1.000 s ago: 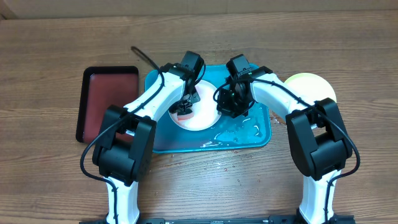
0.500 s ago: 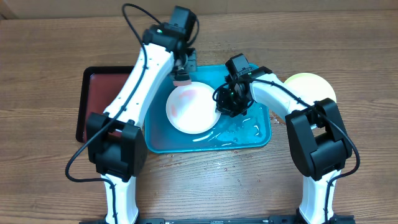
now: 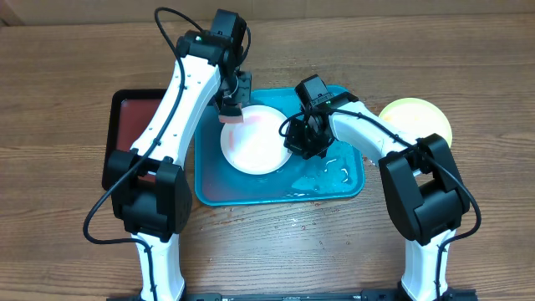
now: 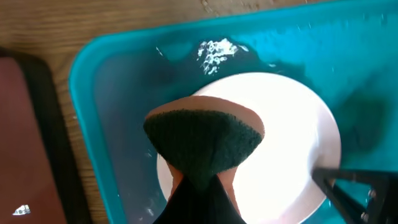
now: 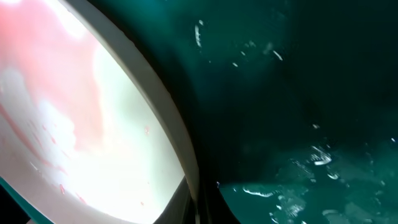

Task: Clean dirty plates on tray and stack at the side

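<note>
- Overhead: the white plate [image 3: 255, 144] sits in the tray [image 3: 209, 180] with a pink smear on it, so it is not clean yet. The left gripper [image 3: 231, 102] clamps the sponge [image 3: 233, 115] over the plate's far-left rim. The right gripper [image 3: 303, 142] is at its right rim, jaws hidden, so I cannot tell. The yellow-green plate [image 3: 422, 117] lies on the table [image 3: 67, 251] right of the tray and looks done.
- Left wrist: the sponge is pinched, scrub face over the plate — contact unclear.
- Right wrist: plate rim close up, red film on it, wet tray beside. Scrubbing and stacking are left.

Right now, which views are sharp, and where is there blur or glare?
Overhead: sharp, evenly lit. Left wrist: sponge soft near the lens, white plate blown out. Right wrist: too close, blurred, tray dark with wet glints.
</note>
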### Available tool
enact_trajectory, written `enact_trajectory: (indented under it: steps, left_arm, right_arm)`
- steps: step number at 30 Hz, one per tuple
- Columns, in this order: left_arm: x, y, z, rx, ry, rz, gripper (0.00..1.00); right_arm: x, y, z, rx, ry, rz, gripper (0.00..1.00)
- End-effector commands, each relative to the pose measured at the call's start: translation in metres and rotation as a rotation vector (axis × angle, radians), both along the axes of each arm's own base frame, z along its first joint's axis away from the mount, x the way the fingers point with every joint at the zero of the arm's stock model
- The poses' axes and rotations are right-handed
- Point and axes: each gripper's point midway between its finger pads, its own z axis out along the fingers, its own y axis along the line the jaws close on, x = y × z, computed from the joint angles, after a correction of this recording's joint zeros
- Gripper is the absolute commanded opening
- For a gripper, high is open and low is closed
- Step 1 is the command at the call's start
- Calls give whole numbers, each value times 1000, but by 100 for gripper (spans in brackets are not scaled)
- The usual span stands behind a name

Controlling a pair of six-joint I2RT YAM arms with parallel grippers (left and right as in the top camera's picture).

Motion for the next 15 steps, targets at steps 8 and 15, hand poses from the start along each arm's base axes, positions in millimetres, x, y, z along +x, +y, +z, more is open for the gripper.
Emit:
enact_trajectory:
  steps: [8,15]
  left_arm:
    - [-5,-10,-3,-42,17,-29,4]
    - [-4,-11,-3,-47,16,-7,4]
  right_arm:
    - [14,-66,74,-326,-259,-83,4]
    - [2,-97,102,-582,-359,-49,4]
